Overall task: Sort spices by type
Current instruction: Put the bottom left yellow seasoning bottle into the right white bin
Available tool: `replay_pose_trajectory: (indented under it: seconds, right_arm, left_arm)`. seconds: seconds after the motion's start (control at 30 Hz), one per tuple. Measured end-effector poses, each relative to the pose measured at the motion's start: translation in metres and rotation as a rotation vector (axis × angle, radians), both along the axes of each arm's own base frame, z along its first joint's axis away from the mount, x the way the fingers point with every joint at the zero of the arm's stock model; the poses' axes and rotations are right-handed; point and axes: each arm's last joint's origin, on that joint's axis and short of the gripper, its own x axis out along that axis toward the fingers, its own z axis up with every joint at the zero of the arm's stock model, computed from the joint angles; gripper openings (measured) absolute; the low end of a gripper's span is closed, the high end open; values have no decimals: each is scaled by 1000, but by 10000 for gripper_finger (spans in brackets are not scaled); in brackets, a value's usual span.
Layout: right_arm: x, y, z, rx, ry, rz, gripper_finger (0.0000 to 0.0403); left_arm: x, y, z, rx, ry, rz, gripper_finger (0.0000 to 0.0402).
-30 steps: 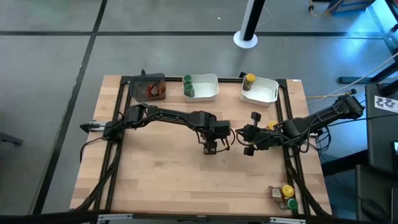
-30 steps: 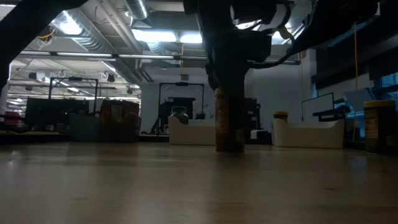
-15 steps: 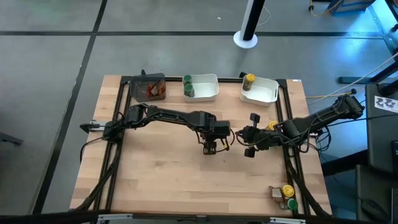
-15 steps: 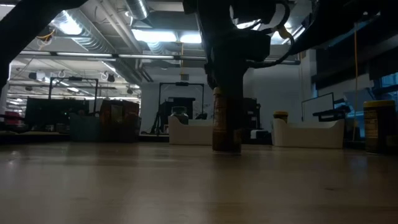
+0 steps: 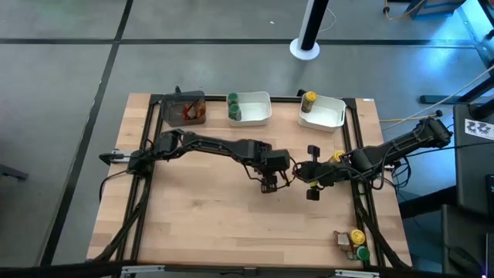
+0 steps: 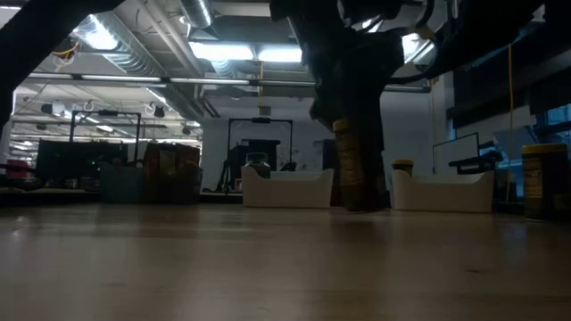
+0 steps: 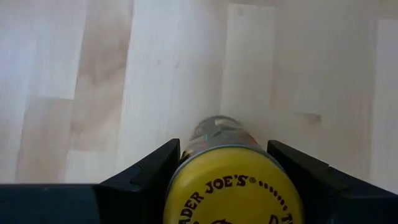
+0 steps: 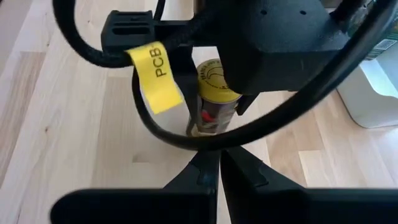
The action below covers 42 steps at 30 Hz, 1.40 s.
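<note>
A yellow-lidded spice jar (image 7: 233,190) stands near the middle of the table, and my left gripper (image 5: 268,184) is shut on it from above. In the low view this jar (image 6: 357,165) shows nearly upright with its bottom at the table top; I cannot tell whether it touches. My right gripper (image 8: 217,167) hovers shut and holds nothing, just to the jar's right, pointing at the jar (image 8: 214,93). More spice jars stand in the far trays and at the near right corner. My left gripper pinches the jar's upper part, just under the yellow lid (image 7: 186,163), between its two fingers (image 7: 152,177), one on each side. The fingers slant down from above. The jar hangs or stands nearly upright below them.
Along the far edge are a dark tray (image 5: 171,104) with reddish jars, a white tray (image 5: 258,114) with a green-lidded jar (image 5: 232,104), and a white tray (image 5: 330,116) with a yellow-lidded jar (image 5: 309,100). Three jars (image 5: 355,243) stand at the near right corner.
My left gripper has carried the yellow-lidded jar a little toward the table's right edge. The jar stayed nearly upright on the way. My right gripper has turned somewhat at the wrist while staying in place.
</note>
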Motion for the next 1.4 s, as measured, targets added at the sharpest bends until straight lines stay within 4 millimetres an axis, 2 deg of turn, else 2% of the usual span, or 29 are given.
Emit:
replay_pose_trajectory:
  seconds: [0.27,0.87,0.97,1.2,1.3,1.4]
  right_arm:
    - [0,0,0,0,0,0,17]
    - [0,0,0,0,0,1,17]
    - [0,0,0,0,0,1,17]
    - [0,0,0,0,0,1,17]
    - [0,0,0,0,0,1,17]
    - [0,0,0,0,0,1,17]
  left_arm:
    - [-1,6,0,-6,7,45,224]
    - [0,4,-5,-106,26,49,225]
    - [0,5,-5,-118,25,47,248]
    - [0,5,-5,-104,26,19,331]
    - [0,5,-5,-98,26,8,347]
    - [-6,6,7,-90,25,3,351]
